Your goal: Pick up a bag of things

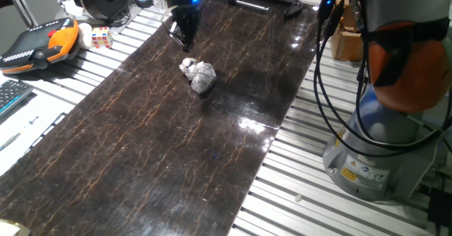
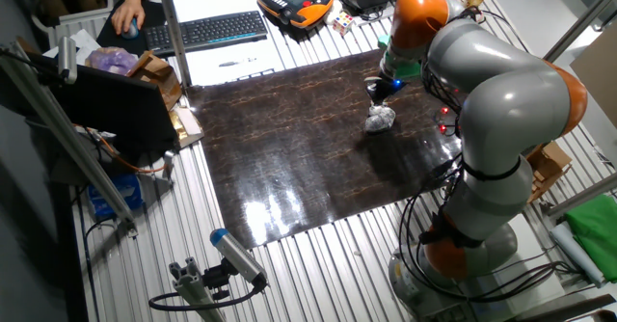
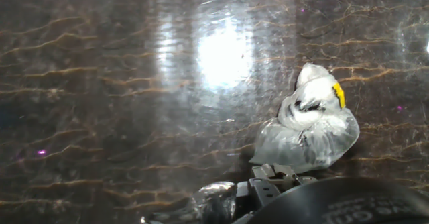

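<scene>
The bag of things (image 1: pixel 199 75) is a small wrinkly clear plastic bag with whitish lumps, lying on the dark marbled mat (image 1: pixel 141 144). It also shows in the other fixed view (image 2: pixel 381 119) and at the right of the hand view (image 3: pixel 312 127), where a yellow spot marks it. My gripper (image 1: pixel 186 44) hangs well above the mat just beyond the bag, apart from it, with nothing in it. Its dark fingers are shut. It also shows in the other fixed view (image 2: pixel 378 93).
A small multicoloured cube (image 1: pixel 101 37) and an orange-black teach pendant (image 1: pixel 39 44) lie left of the mat. A keyboard (image 2: pixel 207 30) and a person's hand are at the far side. Black clamps (image 1: pixel 272 1) lie at the mat's far end. The arm's base (image 1: pixel 385 151) stands to the right.
</scene>
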`<state>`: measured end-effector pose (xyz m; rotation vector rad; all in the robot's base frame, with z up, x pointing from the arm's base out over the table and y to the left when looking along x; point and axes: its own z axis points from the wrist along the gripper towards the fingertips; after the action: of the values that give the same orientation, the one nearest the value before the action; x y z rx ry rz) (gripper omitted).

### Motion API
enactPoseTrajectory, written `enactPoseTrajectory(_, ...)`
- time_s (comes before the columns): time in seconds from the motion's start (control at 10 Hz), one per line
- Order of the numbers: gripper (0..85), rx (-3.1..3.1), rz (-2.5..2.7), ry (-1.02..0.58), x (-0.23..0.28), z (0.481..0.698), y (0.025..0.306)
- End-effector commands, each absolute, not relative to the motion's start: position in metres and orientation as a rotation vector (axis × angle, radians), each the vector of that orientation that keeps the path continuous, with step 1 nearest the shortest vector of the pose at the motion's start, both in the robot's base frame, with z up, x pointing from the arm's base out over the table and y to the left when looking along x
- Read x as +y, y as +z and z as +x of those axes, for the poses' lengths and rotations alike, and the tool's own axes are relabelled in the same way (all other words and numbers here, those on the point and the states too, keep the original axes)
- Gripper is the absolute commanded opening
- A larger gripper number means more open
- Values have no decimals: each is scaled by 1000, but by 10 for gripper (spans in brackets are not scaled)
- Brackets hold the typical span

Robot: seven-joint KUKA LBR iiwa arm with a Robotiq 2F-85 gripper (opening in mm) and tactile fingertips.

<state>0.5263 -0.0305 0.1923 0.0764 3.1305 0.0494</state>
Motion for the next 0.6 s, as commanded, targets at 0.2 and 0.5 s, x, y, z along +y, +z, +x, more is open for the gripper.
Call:
enactPoseTrajectory(0.2,7,3134,105,22,-34,528,184)
enactPoseTrajectory(0.5,7,3124,114,11,-36,530,174)
